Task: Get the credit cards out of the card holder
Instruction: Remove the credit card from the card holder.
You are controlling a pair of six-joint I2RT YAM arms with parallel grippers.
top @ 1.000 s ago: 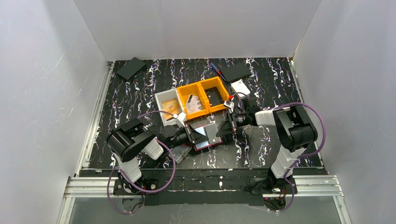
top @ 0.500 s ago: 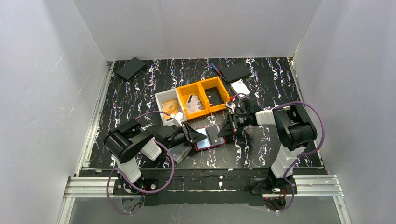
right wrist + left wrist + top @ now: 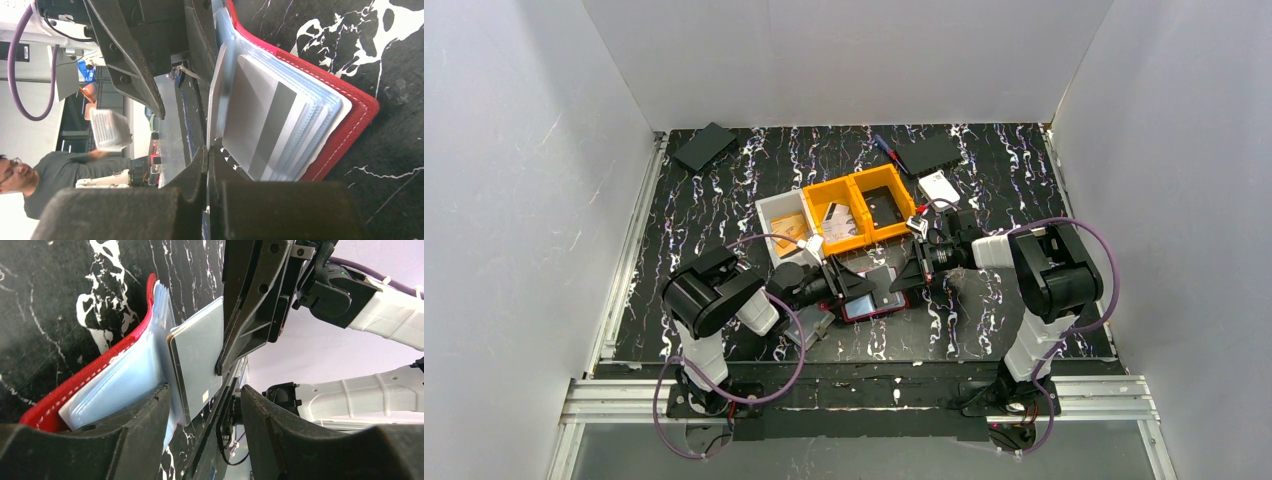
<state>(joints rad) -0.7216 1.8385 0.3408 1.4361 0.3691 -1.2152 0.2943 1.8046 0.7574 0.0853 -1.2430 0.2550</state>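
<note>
**Left jaws now parted at the case; right arm barely moved**

Card holder (image 3: 356,116): lies open on the black marbled table (image 3: 714,200), mid-table, just in front of the orange bins (image 3: 860,205) and between the two grippers. It is in the same spot as one second ago. Clear sleeves fan up from the red cover. A grey card (image 3: 197,357) stands partly out of the sleeves.

Left gripper (image 3: 205,390): one second ago its fingers were together over the holder's left half. Half a second ago the arm had drawn back a little toward its base. It has now come forward again and the fingers stand apart. The grey card's lower corner sits just beside the inner face of one finger, and the other finger is clear of it. Nothing is clamped.

Right gripper (image 3: 207,152): fingers pressed together, with the edge of the grey card pinched between the tips at the holder's right half. Cannot tell whether a thin sleeve is nipped along with it. Its pose is almost the same across the last second.
</note>
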